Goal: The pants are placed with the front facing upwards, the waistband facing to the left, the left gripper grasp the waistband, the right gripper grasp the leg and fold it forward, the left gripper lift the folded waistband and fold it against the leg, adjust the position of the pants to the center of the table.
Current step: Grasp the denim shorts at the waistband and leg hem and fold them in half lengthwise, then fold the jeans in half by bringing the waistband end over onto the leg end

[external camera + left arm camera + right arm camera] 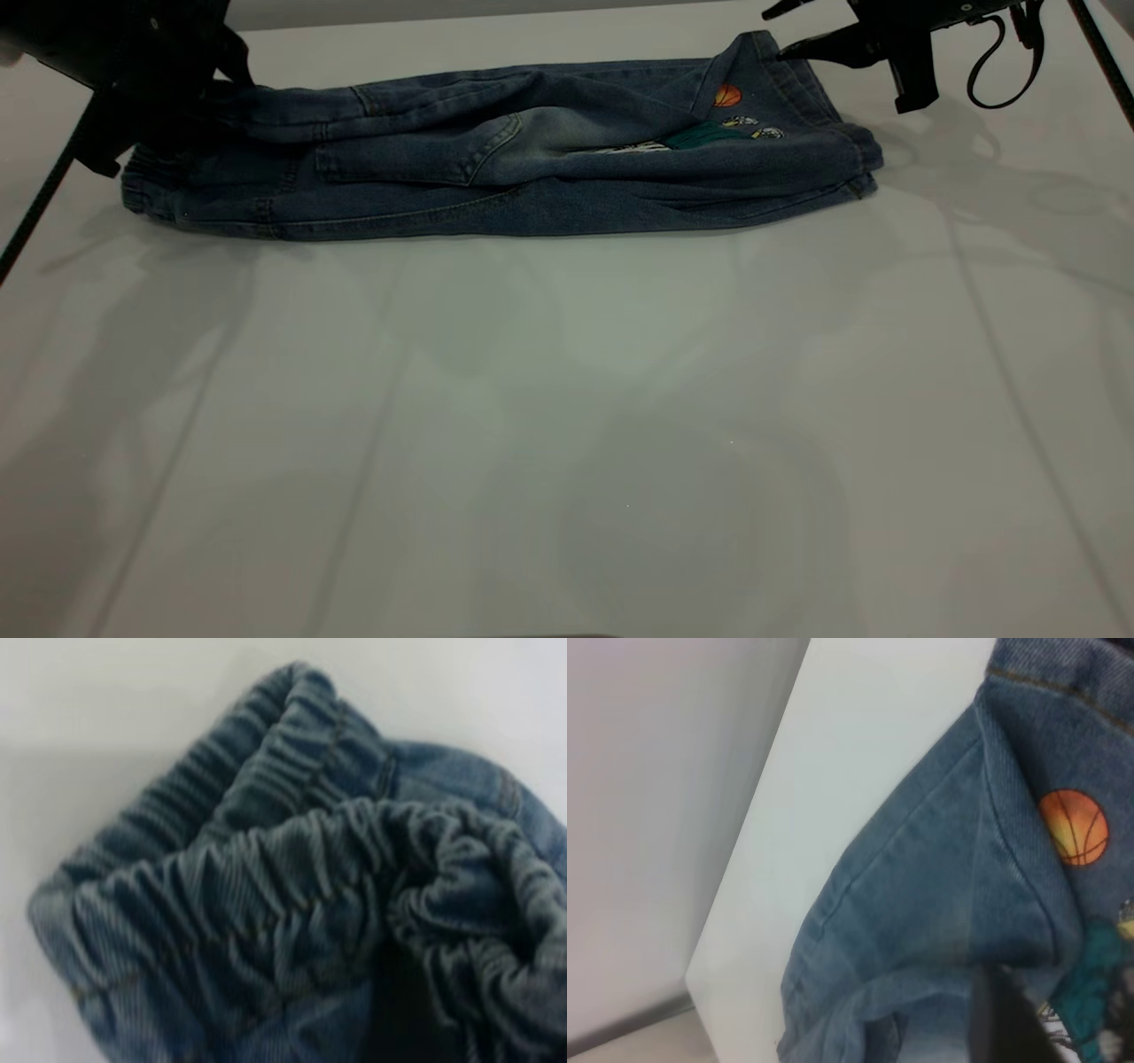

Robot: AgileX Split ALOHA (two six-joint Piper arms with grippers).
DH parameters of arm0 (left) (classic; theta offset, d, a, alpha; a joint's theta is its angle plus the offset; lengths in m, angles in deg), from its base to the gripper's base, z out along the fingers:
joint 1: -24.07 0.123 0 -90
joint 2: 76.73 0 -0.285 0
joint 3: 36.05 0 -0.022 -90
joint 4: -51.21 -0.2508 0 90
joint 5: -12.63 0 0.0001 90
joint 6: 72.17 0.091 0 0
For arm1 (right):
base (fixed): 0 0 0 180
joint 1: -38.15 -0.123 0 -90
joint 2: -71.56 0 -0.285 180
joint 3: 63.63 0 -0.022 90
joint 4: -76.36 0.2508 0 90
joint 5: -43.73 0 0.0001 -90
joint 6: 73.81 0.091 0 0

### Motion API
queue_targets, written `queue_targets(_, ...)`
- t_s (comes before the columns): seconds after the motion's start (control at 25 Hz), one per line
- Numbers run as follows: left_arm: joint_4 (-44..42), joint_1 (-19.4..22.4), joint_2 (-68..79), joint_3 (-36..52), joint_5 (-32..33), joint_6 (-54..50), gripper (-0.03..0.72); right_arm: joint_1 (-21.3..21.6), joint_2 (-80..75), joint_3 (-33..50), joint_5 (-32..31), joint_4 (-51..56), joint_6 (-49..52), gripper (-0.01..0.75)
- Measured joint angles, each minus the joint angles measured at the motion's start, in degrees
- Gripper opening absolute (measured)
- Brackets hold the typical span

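Note:
The blue denim pants (532, 168) lie folded lengthwise along the far side of the white table (567, 425), waistband (151, 186) to the left and leg ends (797, 115) to the right. An orange basketball patch (727, 95) marks the upper leg. My left gripper (208, 93) is raised at the waistband's far corner, and the cloth rises into it. The left wrist view shows the gathered elastic waistband (266, 886) bunched close up, with the fingers hidden. My right gripper (775, 34) hovers open at the raised hem corner. One dark finger (1001, 1019) rests over the leg (939, 904).
The table's far edge (788, 815) runs close behind the pants, with a pale wall (647, 815) beyond it. Black arm struts cross the upper corners (44, 195). Bare tabletop stretches from the pants to the near side.

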Motion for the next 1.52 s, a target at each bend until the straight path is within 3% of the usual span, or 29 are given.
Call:
queue_targets(0.12, -2.25, 0.0, 0.0, -0.01, -0.52, 0.67, 0.488, 0.0, 0.0, 0.0, -1.91, 0.0, -0.63, 0.32)
queue_targets(0.28, -2.13, 0.0, 0.0, -1.02, 0.73, -1.93, 0.51, 0.0, 0.0, -0.05, -6.49, 0.0, -3.59, 0.404)
queue_targets(0.52, -9.26, 1.05, -2.42, -3.28, 5.61, 3.37, 0.511, 0.0, 0.0, -0.11, -12.95, -0.95, -9.76, 0.424)
queue_targets(0.64, -12.13, 3.2, -5.4, -4.94, 13.07, 8.9, 0.511, 0.0, 0.0, -0.11, -14.07, -1.8, -10.34, 0.425)
queue_targets(0.88, -14.15, 10.31, -10.44, -5.9, 34.05, 20.19, 0.511, 0.0, 0.0, -0.11, -16.42, -3.72, -11.27, 0.425)
queue_targets(1.08, -17.08, 13.62, -10.7, -5.9, 44.47, 30.76, 0.511, 0.0, 0.0, -0.11, -18.26, -5.43, -12.52, 0.425)
queue_targets(1.28, -17.25, 14.19, -10.12, -5.9, 45.61, 31.13, 0.521, 0.0, 0.0, -0.11, -18.94, -7.53, -13.34, 0.425)
queue_targets(1.52, -11.21, 16.72, -4.73, -5.9, 43.74, 30.48, 0.538, 0.0, 0.0, -0.11, -19.37, -7.93, -13.76, 0.425)
